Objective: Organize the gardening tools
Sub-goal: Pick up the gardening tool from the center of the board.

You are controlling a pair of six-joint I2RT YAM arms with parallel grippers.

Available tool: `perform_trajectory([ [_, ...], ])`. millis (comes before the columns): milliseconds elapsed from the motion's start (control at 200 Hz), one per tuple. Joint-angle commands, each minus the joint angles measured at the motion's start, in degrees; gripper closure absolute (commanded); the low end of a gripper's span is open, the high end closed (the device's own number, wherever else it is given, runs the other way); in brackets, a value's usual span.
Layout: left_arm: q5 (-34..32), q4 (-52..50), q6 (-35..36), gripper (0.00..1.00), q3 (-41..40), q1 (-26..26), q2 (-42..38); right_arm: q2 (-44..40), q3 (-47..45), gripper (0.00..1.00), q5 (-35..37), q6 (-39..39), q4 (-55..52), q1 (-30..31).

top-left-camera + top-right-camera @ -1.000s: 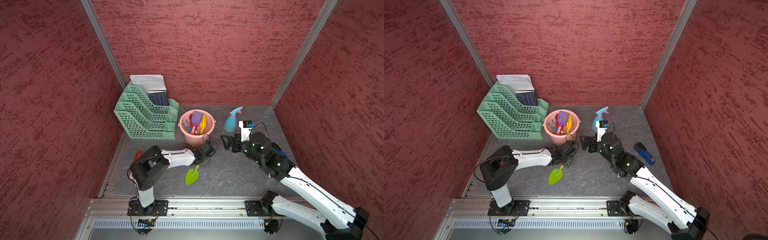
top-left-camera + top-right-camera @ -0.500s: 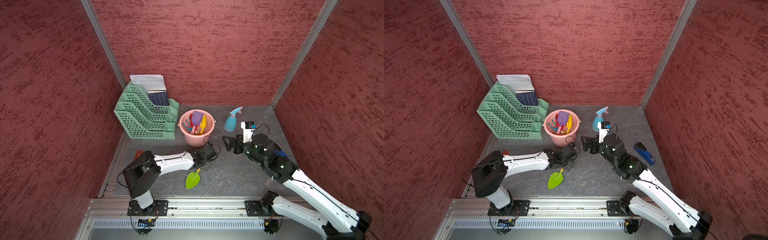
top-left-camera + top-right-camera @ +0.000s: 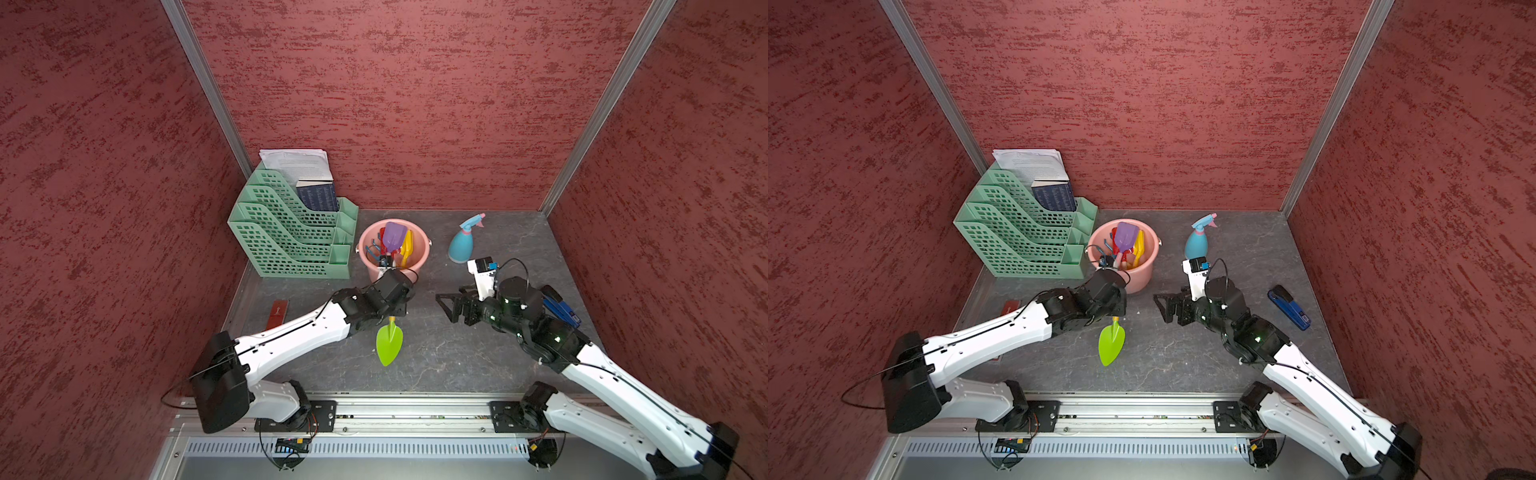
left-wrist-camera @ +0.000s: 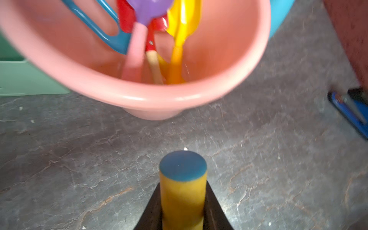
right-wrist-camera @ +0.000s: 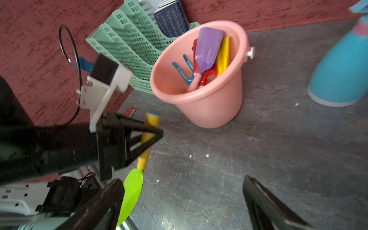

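My left gripper [image 5: 151, 135] pinches the green plastic pointed trowel [image 3: 389, 343] by its handle, right gripper [image 3: 448, 309] wide and empty; next I'd lift it into the pink plastic bucket [image 3: 415, 268].

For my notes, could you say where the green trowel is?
In both top views, the green trowel is in the left pincer, near the pink bucket.

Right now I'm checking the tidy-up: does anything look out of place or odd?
The green pointed plastic trowel is outside the pink plastic bucket that holds the other toy tools; the left gripper clamps its yellow handle. The light-blue spray bottle also stands outside, upright.
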Motion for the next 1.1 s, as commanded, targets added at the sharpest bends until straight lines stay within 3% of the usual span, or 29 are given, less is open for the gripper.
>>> perform_trajectory([
  [0,-5.9,-1.1,-9.7,1.00,0.9,1.0,-4.1,-1.8,-2.1,0.02,-8.2,-0.2,5.5,-0.4],
  [205,-14.6,-0.3,-19.1,1.00,0.1,1.0,-9.1,-2.6,-7.1,0.02,-17.7,4.1,14.9,-0.3],
  [326,-19.0,1.7,-24.8,1.00,-1.0,0.7,-11.3,-1.8,-9.0,0.02,-19.7,5.9,19.0,0.3],
  [481,-23.9,2.3,-30.7,1.00,-0.5,-0.4,-11.6,-0.3,-9.1,0.02,-20.1,6.0,22.0,2.1],
  [746,-26.0,4.6,-41.1,1.00,-0.1,-2.4,-10.4,5.5,-6.8,0.02,-18.0,3.5,25.7,5.7],
  [1097,-26.6,4.6,-48.0,1.00,0.3,-5.4,-10.6,11.0,-4.2,0.12,-13.0,1.4,31.0,6.9],
])
